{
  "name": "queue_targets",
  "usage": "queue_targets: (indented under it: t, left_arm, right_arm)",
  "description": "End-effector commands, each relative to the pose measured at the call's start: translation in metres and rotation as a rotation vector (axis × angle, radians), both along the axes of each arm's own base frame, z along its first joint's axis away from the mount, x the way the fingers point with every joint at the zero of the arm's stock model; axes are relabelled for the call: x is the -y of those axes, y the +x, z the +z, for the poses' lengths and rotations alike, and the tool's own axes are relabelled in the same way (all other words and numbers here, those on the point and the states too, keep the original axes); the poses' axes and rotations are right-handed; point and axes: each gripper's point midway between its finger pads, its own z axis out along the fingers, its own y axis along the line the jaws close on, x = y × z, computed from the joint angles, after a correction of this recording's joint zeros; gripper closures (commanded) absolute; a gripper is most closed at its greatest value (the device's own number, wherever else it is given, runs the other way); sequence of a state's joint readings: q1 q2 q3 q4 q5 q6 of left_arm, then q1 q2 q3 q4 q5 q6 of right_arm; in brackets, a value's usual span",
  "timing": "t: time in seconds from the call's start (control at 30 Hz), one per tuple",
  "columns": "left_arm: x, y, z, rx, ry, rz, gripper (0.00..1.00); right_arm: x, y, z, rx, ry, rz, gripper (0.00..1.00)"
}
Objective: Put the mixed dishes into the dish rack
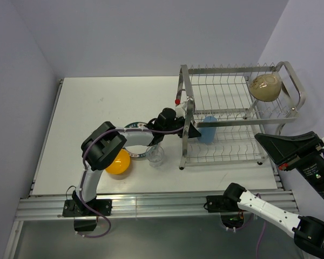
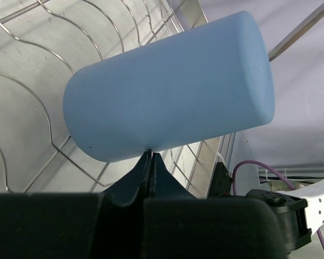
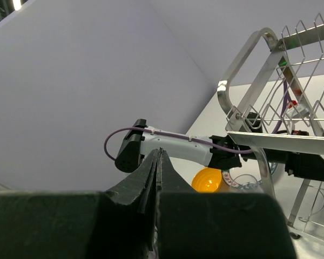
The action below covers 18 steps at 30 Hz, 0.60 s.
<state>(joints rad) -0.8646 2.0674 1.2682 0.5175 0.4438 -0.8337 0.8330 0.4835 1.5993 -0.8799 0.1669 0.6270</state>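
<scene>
White worktop (image 1: pixel 97 108), rack (image 1: pixel 235 69) by its right edge: tumbler (image 2: pixel 167 89) sits in the lower tier, left gripper (image 2: pixel 151 159) pressed together beside it, right gripper (image 3: pixel 157 154) closed, empty. Placing looks done; next grab, maybe the glass (image 1: pixel 156 155), needs jaws spread.

In the top view's centre left, the left arm (image 1: pixel 105 144) covers most of the white plate (image 1: pixel 137 156) (its rim lettering is too small to read) and the upper edge of the small orange bowl (image 1: pixel 119 163). The right arm (image 1: pixel 275 211) runs off the lower right corner. In the right wrist view, the dish rack (image 3: pixel 248 54) is cut by the right edge.
</scene>
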Motion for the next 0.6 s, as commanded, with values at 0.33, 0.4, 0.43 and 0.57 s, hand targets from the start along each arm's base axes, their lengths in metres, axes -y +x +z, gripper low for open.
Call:
queue_targets:
  t: [0.33,0.4,0.43,0.57]
  left_arm:
    - [0.038,-0.005,0.018,0.021,-0.068,-0.066,1.0]
    - [0.038,-0.006,0.018,0.02,-0.071,-0.066,1.0]
    - [0.038,-0.006,0.02,0.021,-0.074,-0.064,1.0]
    - [0.028,-0.004,0.023,0.031,-0.07,-0.054,1.0]
  right_arm:
    - [0.0,0.001,0.007,0.003,0.014,-0.005,1.0]
    - [0.0,0.001,0.006,0.001,0.014,-0.005,1.0]
    - [0.0,0.001,0.006,0.001,0.016,-0.004,1.0]
    - [-0.002,0.002,0.006,0.003,0.015,-0.002,1.0]
